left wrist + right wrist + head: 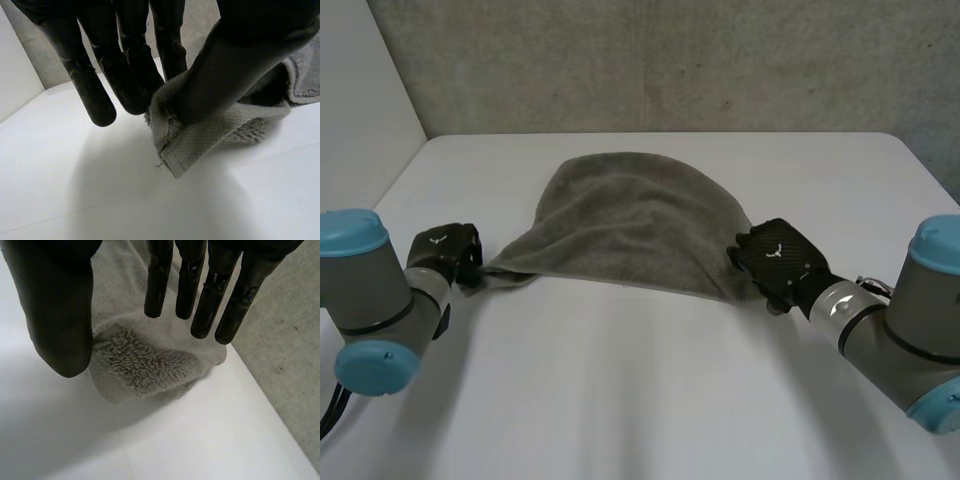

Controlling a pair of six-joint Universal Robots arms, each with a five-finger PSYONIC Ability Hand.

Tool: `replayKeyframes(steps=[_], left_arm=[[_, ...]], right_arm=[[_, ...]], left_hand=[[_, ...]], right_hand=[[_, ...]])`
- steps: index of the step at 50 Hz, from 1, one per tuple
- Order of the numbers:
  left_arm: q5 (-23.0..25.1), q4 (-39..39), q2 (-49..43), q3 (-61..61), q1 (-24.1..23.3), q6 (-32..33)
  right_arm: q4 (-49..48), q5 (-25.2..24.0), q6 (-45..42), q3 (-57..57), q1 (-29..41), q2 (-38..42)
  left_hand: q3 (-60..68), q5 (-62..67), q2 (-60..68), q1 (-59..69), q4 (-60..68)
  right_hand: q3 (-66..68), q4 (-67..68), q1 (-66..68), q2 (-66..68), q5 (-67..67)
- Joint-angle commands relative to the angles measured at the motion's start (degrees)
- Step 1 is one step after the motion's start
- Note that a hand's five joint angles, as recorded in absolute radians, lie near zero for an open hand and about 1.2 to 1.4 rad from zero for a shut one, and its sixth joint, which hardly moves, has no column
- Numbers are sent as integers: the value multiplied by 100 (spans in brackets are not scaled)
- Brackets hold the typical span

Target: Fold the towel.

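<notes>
The head view looks down from behind, between the arms [365, 290], over most of the table [640, 400]; the wrist views sit close, looking along the left hand [125, 60] and right hand [60, 315] toward the table; all three share the towel [630, 220].

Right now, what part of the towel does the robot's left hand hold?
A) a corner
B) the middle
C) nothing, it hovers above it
A: the left hand pinches the towel by a hemmed corner, between thumb and fingers.
</notes>
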Motion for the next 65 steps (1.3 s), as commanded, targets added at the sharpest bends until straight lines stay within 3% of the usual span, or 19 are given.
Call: replayKeyframes(steps=[1,25,28,30,31,32,33,34,39,44,46,47,49,52,54,61,65], left_arm=[[1,-3,4,-4,5,2],[1,-21,75,23,93,-7],[1,-21,75,23,93,-7],[10,-21,75,23,93,-7],[18,-21,75,23,93,-7],[27,-29,75,23,93,-7],[27,-29,75,23,93,-7],[36,-38,83,31,93,-7],[238,-117,338,137,93,2],[660,-337,883,401,102,-7],[800,-582,1320,715,76,-25],[801,-583,1323,717,76,-25],[827,-724,1560,875,58,-25],[836,-1075,2140,1306,23,-16],[844,-1469,2603,1813,-3,-16],[853,-2243,3063,2763,5,-7],[853,-2508,2957,3081,32,2]], right_arm=[[-577,7,-645,205,0,193],[-902,78,-1041,-6,-150,676],[-972,86,-1041,-41,-150,773],[-1086,95,-1032,-50,-150,843],[-1087,95,-1032,-50,-150,843],[-1156,130,-1014,-50,-150,852],[-1157,130,-1014,-50,-150,852],[-1209,165,-953,-59,-150,834],[-1245,412,-803,-156,-115,509],[-999,710,-126,-446,-88,-502],[-396,842,652,-926,-149,-1237],[-392,842,656,-929,-150,-1240],[613,799,1294,-1716,-246,-1783],[1155,781,1508,-2168,-396,-1952],[2274,781,1640,-3104,-711,-2083],[4283,728,1543,-4990,-879,-1785],[5326,789,992,-6085,-836,-918]], left_hand=[[506,690,525,846,385],[506,690,525,846,385],[506,690,525,846,385],[506,690,525,846,385],[506,690,525,846,385],[506,690,525,846,385],[506,690,525,846,385],[506,690,525,846,385],[506,690,525,846,385],[506,690,525,846,385],[506,690,525,846,385],[506,690,525,846,385],[506,690,525,846,385],[506,690,525,846,385],[506,690,525,846,385],[506,690,525,846,385],[506,690,525,846,385]], right_hand=[[179,192,175,226,120],[818,831,814,866,759],[1424,1437,1420,1471,1364],[3029,3042,3025,3077,2970],[3038,3052,3035,3086,2979],[4187,4201,4184,4235,4128],[4199,4212,4195,4247,4140],[4709,4723,4706,4757,4650],[4715,4728,4711,4762,4655],[4715,4728,4711,4762,4655],[4715,4728,4711,4762,4655],[4715,4728,4711,4762,4655],[4715,4728,4711,4762,4655],[4715,4728,4711,4762,4655],[4715,4728,4711,4762,4655],[4715,4728,4711,4762,4655],[4715,4728,4711,4762,4655]])
